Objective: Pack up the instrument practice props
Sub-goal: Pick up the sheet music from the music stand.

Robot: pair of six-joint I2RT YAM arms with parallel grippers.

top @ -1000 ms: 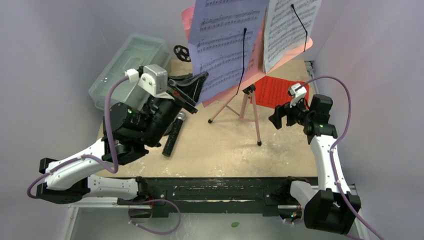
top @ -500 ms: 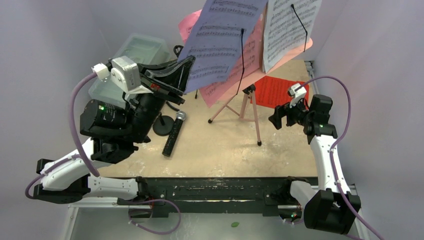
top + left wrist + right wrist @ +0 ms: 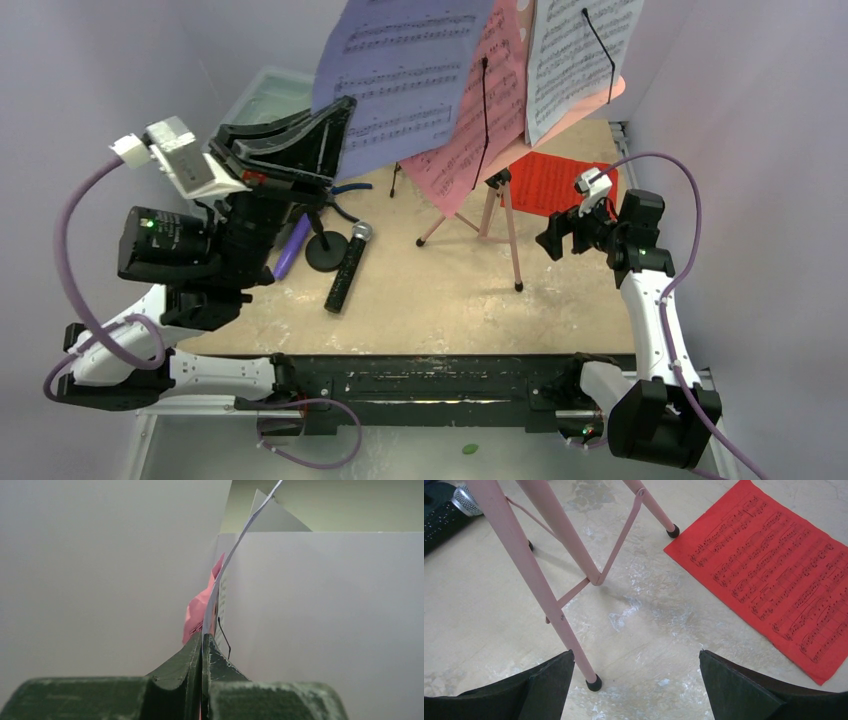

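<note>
Left tool (image 3: 340, 125) high, pinching lilac page (image 3: 410, 70), seemingly at edge; right tool (image 3: 552, 235) agape.

Just ahead of the right hand (image 3: 635, 655) stand pink tripod legs (image 3: 533, 575); bare table (image 3: 649, 610) beside the red page (image 3: 774, 575) looks passable.

Pink perforated rack (image 3: 505, 70) stands upright on tripod legs, mid-table twd back. White pg (image 3: 575, 60) sits on its right half under a black wire clip. Lilac pg (image 3: 400, 80) is up at rack's left, lower-left edge pinched in left gripper (image 3: 202, 645). Red pg (image 3: 545, 182) flat on table by the legs. Black-silver mic (image 3: 347, 265) lies left of legs; purple mic (image 3: 295, 245) beyond it, partly hidden.
</note>
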